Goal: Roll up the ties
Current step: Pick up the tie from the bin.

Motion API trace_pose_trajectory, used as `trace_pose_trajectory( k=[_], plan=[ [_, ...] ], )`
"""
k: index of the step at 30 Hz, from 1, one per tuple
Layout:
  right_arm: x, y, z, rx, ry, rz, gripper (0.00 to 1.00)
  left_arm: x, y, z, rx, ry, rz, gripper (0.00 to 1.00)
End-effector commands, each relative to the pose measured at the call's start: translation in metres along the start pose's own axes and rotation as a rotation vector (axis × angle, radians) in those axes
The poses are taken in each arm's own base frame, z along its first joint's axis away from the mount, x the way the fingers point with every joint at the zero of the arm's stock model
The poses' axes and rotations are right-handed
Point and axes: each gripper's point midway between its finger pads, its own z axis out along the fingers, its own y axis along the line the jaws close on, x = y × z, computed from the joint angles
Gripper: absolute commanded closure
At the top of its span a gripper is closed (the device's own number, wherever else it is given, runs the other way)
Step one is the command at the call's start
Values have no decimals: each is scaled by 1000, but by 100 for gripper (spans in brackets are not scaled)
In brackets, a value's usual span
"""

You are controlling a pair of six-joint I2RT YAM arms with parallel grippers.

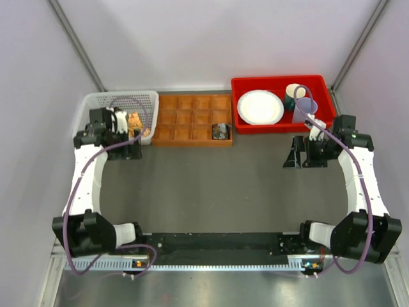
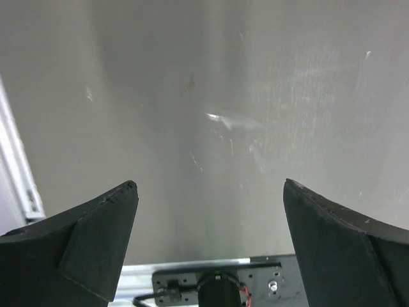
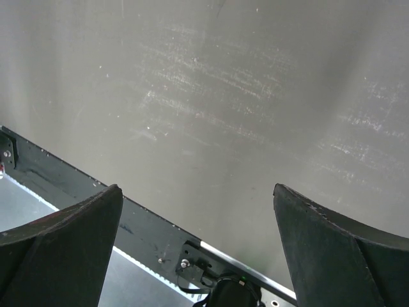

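The tan-orange tie [image 1: 135,125] is lying bunched in the white basket [image 1: 121,94] just left of the brown compartment tray [image 1: 185,118]. The left gripper [image 2: 209,185] is being held wide open and empty near the tray's left end, far nearer than the right gripper [image 3: 197,187], likewise spread wide, well right of the tray. A dark tie [image 1: 221,130] is sitting in the tray's near-right compartment. The tan-orange tie's long axis is being hidden by the left arm.
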Motion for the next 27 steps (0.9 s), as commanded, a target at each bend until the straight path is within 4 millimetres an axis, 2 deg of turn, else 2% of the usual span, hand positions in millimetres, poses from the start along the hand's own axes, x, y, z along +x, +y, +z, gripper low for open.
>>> trace_pose_trajectory(
  k=[1,3,4,5,6,7,8,9,10,12,13,15,16,17,20,22,24,25,27],
  plan=[
    [-7,4,-1,-15,-33,-14,1,-81,12,-23,-49,-199,-2,1],
    [-6,1,0,-6,-25,-10,1,-122,14,-28,-41,-272,-11,1],
    [-6,0,1,-3,-25,-9,1,-133,18,-15,-44,-258,-16,1],
    [-5,-1,1,2,-22,-8,1,-154,20,-22,-55,-303,-18,1],
    [-5,-1,2,-4,-19,-5,1,-164,24,-16,-66,-306,-20,1],
    [-5,0,2,-11,-17,-10,1,-170,31,7,-79,-265,-29,1],
    [-5,2,2,-21,-14,-13,1,-186,36,6,-99,-289,-29,1],
    [-5,6,2,-47,-14,-19,1,-192,39,14,-108,-283,-34,1],
    [-5,9,1,-62,-14,-23,1,-202,45,32,-113,-266,-40,1],
    [-5,11,1,-79,-9,-27,1,-210,50,50,-124,-252,-59,1],
    [-4,11,2,-82,1,-22,1,-215,55,71,-132,-236,-72,1],
    [-4,11,2,-87,14,-25,1,-220,60,90,-145,-229,-76,1],
    [-4,9,4,-91,25,-20,1,-221,64,109,-145,-210,-79,1],
    [-4,10,4,-96,29,-21,1,-226,65,119,-144,-218,-74,1],
    [-4,6,8,-97,56,-14,1,-225,70,157,-144,-189,-81,1],
    [-4,3,9,-93,71,-12,1,-215,74,184,-142,-143,-89,1],
    [-5,-1,12,-86,84,-7,1,-207,76,200,-141,-110,-87,1],
    [-6,-2,12,-82,88,-6,1,-196,85,213,-187,-73,-95,1],
    [-9,-6,13,-75,97,-5,1,-187,87,225,-192,-42,-96,1]
  ],
)
